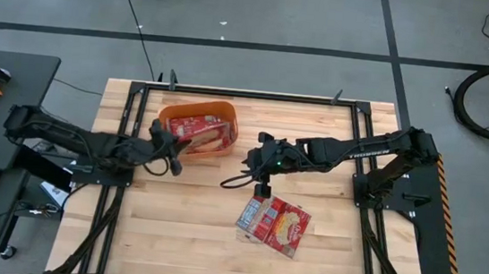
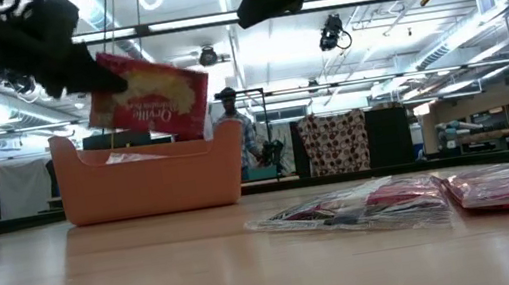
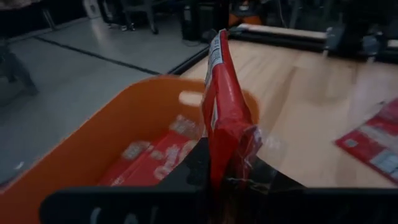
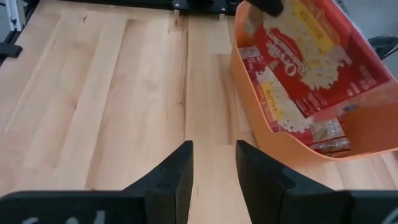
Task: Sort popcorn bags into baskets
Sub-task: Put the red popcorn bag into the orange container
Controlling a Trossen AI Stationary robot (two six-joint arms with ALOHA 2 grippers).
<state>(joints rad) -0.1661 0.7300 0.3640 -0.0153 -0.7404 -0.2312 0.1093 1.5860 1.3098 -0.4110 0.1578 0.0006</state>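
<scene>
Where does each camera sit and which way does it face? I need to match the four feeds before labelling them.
High: above the table, facing straight down; both arms, left gripper, right gripper.
Low: at table-top height, looking level across to the orange basket; arms enter from above.
Left wrist: looks along its fingers pinching a popcorn bag above the basket.
Right wrist: looks past its open fingers at the table and the basket.
Shared: all four show the basket.

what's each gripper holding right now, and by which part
The left gripper pinches a flat red popcorn packet by one edge, over the orange plastic tub. The right gripper holds nothing.
</scene>
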